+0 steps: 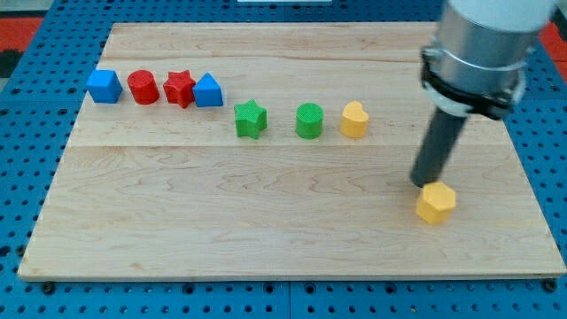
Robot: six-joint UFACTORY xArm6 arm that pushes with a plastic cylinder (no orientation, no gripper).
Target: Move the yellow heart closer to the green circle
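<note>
On the view's right side of the wooden board (pixel 266 204), my tip (pixel 422 183) stands at the table surface, directly at the upper-left edge of a yellow hexagon block (pixel 436 203); the two appear to touch or sit just beside one another, and the view does not settle which. The arm carries no jaws: it ends in a plain dark rod and holds nothing. The yellow heart (pixel 353 120) lies well apart from my tip, toward the view's top and left, just beside the green circle (pixel 309 120), on that circle's right side, with a narrow gap between them. The green star (pixel 251 119) sits near the circle's left. Farther toward the view's upper left, four blocks form a row: a blue cube (pixel 104 86), a red cylinder (pixel 143 87), a red star (pixel 179 88) and a blue block with a peaked top (pixel 208 90). The red star and the peaked blue block appear to touch. The board rests on a blue perforated base (pixel 35 133).
</note>
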